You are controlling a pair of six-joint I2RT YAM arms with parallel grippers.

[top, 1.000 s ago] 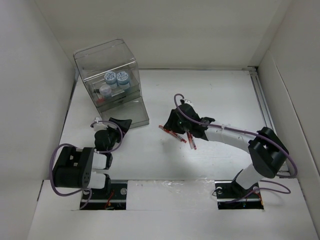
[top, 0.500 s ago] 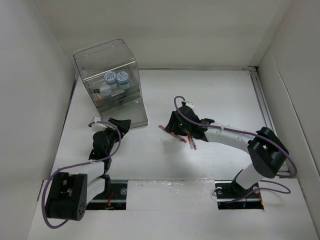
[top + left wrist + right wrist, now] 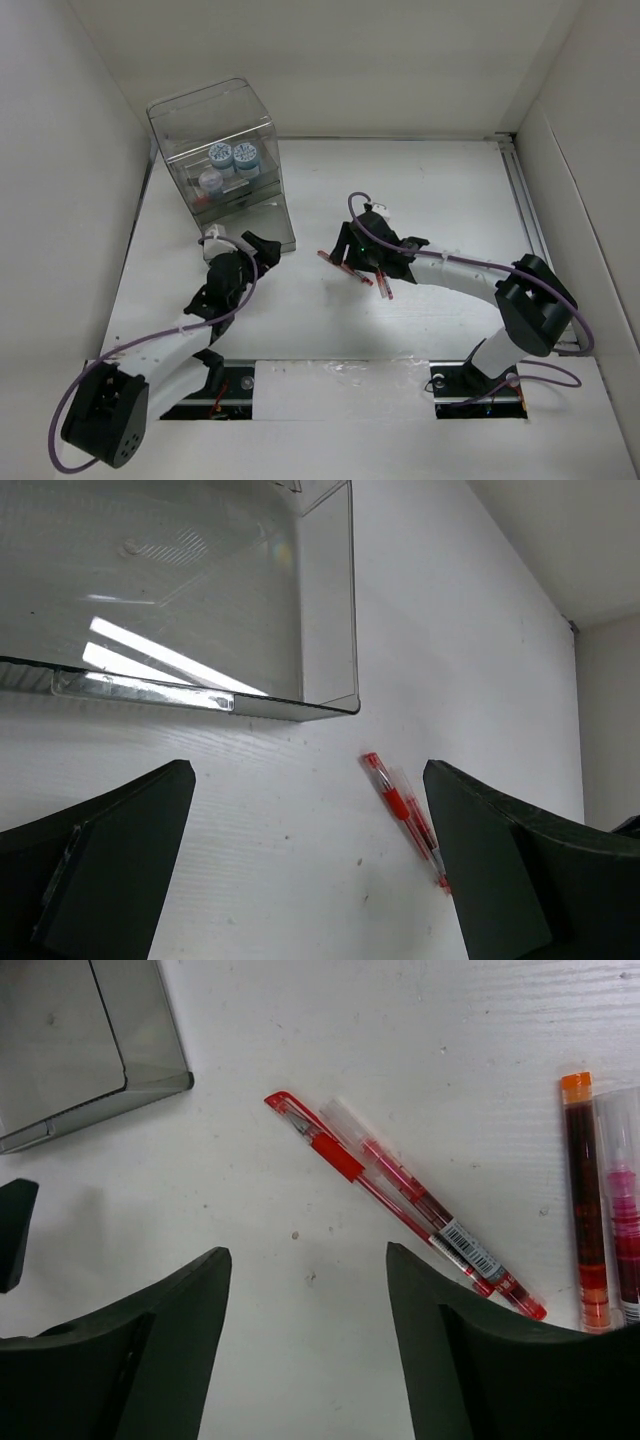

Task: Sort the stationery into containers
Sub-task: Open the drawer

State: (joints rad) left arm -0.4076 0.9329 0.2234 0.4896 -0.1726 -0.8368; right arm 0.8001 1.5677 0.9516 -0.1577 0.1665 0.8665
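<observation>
Pen pickup is in hand: right hand [image 3: 305, 1255] is held released above pens [image 3: 400, 1200]; closure on one is needed.

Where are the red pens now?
Top view, centre-right of the table: red pens lie loose just ahead of the right pincer, right of the organizer.

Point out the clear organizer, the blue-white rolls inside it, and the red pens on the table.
clear organizer [image 3: 205, 112], top external view, top of its transparent lid.
blue-white rolls [image 3: 221, 154], top external view, top face of the left roll.
red pens [image 3: 338, 1156], right wrist view, solid red section of the left pen.
</observation>
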